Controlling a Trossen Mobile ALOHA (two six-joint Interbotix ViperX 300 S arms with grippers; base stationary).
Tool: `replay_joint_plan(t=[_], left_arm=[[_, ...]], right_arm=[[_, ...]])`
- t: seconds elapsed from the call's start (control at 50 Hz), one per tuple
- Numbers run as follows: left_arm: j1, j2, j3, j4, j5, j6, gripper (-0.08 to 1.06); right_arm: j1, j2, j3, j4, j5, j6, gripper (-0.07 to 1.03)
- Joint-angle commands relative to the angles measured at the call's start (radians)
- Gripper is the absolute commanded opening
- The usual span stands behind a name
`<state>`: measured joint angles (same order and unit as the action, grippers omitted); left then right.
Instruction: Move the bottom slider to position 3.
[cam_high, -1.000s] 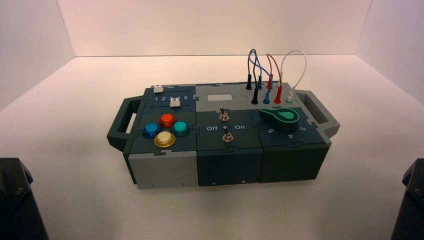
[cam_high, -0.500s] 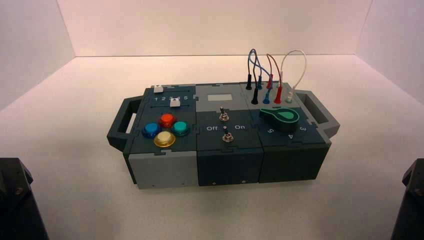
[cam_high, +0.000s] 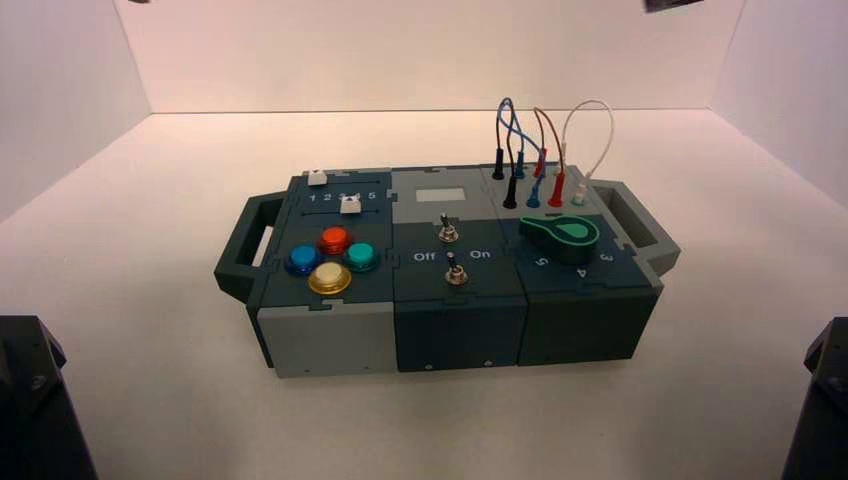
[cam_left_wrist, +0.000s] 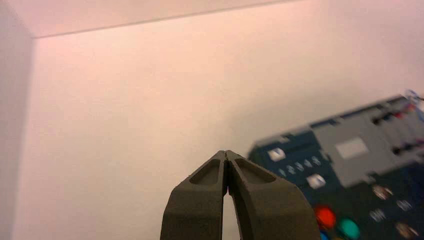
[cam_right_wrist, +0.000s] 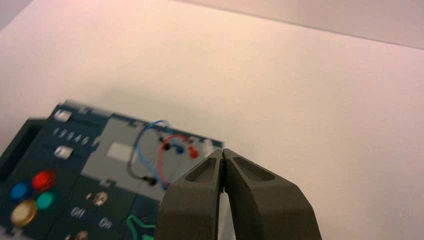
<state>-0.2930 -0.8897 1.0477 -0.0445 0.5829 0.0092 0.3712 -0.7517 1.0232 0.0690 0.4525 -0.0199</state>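
Observation:
The bottom slider (cam_high: 349, 205) is a small white knob on the box's left block, just below the 1 2 3 4 5 number row, whose digit 3 (cam_high: 342, 197) lies close by it. The slider also shows in the left wrist view (cam_left_wrist: 316, 181) and in the right wrist view (cam_right_wrist: 63, 151). My left gripper (cam_left_wrist: 226, 153) is shut and empty, held back from the box on its left side. My right gripper (cam_right_wrist: 222, 151) is shut and empty, held back on the right. In the high view only the arms' dark bodies show, at the lower left corner (cam_high: 35, 400) and the lower right corner (cam_high: 822, 400), and the grippers' dark tips at the top edge.
The box (cam_high: 320, 340) stands mid-table with a handle at each end. A second white slider (cam_high: 317, 178) sits above the number row. Four round coloured buttons (cam_high: 331, 260), two silver toggle switches (cam_high: 448, 232), a green dial (cam_high: 562, 235) and looped wires (cam_high: 540, 140) fill the rest.
The gripper tips have come into view at the top edge of the high view. The box and its sliders have not moved.

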Motion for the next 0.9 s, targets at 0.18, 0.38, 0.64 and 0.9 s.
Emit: replay_joint_plan(t=[0.18,0.38,0.64,0.9], left_arm=[[-0.121,0.012,0.009,-0.023,0.008,-0.023,-0.03],[-0.158,0.055,0.017,-0.023,0.008,-0.032,-0.03],[-0.163,0.158,0.003,-0.023,0.002,-0.029,-0.03],[-0.179,0.193,-0.003,-0.023,0.002,-0.029,-0.03]], right_arm=[[0.106,0.031,-0.044,0.048,-0.003,0.008,-0.03],[0.183,0.117,-0.069,0.112,0.02,0.008,-0.03],[0.261,0.314,-0.13,0.179,0.028,0.008,-0.03],[0.359,0.522,-0.239,0.236,0.028,0.008,-0.03]])
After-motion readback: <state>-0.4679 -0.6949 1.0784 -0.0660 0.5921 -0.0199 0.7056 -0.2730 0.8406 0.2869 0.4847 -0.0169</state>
